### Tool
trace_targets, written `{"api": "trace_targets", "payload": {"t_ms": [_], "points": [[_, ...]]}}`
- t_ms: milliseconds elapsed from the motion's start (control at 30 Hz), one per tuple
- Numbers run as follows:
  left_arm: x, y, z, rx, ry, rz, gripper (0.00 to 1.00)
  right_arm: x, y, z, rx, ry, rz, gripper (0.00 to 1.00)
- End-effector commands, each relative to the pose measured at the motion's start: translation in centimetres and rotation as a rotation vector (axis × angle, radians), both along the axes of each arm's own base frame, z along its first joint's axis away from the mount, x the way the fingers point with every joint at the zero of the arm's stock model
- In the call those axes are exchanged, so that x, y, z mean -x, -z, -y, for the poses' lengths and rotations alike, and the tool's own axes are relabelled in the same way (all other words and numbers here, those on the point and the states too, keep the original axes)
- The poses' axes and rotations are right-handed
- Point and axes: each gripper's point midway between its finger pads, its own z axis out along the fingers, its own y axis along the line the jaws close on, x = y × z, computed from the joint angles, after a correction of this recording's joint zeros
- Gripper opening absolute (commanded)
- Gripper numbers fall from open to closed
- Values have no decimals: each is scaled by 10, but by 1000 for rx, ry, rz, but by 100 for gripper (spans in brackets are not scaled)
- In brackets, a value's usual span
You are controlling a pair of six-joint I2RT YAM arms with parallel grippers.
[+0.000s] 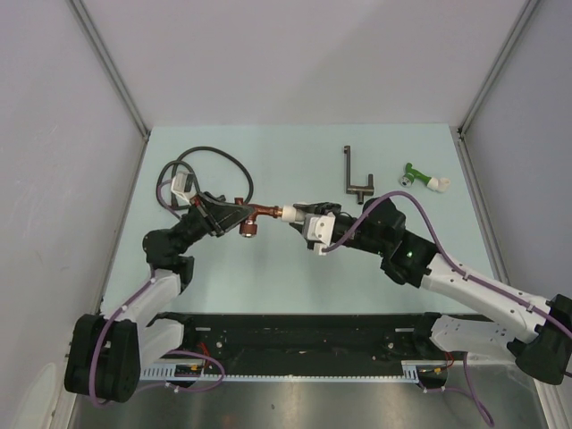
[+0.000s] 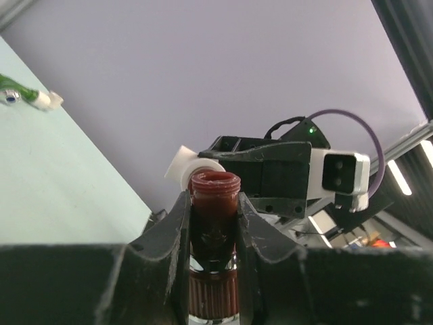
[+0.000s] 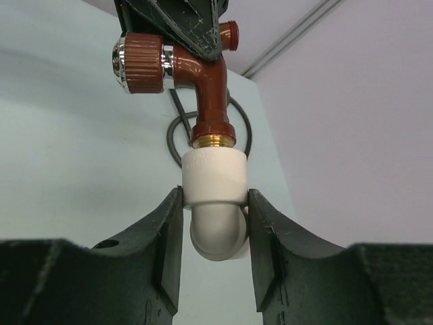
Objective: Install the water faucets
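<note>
The reddish-brown faucet (image 1: pixel 255 217) hangs above the table between both grippers. My left gripper (image 1: pixel 234 215) is shut on its brown body (image 2: pixel 214 223). My right gripper (image 1: pixel 299 216) is shut on its white elbow fitting (image 3: pixel 214 196), screwed onto the brass thread (image 3: pixel 213 141). The faucet's ribbed knob (image 3: pixel 139 64) points left in the right wrist view. The green faucet (image 1: pixel 421 178) with its white elbow lies on the table at the far right; it also shows in the left wrist view (image 2: pixel 20 95).
A coiled black hose (image 1: pixel 201 174) lies at the back left behind my left gripper. A dark metal handle piece (image 1: pixel 354 174) lies at the back centre. Grey walls enclose the light table (image 1: pixel 268 277).
</note>
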Motion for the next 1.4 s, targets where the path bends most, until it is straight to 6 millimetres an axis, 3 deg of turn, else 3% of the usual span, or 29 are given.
{"api": "trace_targets", "payload": {"t_ms": [0, 167, 367, 400, 433, 633, 833, 967, 1133, 1367], "points": [[73, -50, -5, 5, 10, 607, 0, 11, -31, -10, -89, -67, -150, 0], [81, -53, -8, -13, -55, 732, 0, 13, -39, -8, -126, -68, -318, 0], [76, -50, -8, -6, -70, 710, 0, 21, -47, -3, -158, -76, -422, 4], [74, -50, -9, 2, -74, 692, 0, 21, -49, -2, -160, -75, -417, 9], [70, -47, -9, 7, -67, 654, 0, 21, -51, 0, -164, -66, -410, 24], [53, -40, -13, 28, -79, 539, 0, 18, -58, 15, -155, -1, -322, 63], [49, -40, -16, 33, -90, 517, 0, 21, -48, 15, -88, 18, -260, 78], [47, -39, -16, 38, -86, 500, 0, 21, -34, 7, -37, 25, -223, 83], [45, -37, -16, 44, -70, 462, 0, 7, -15, 2, 8, 119, -154, 85], [45, -37, -15, 46, -65, 457, 0, -5, 13, -11, 68, 137, -153, 83]]}}
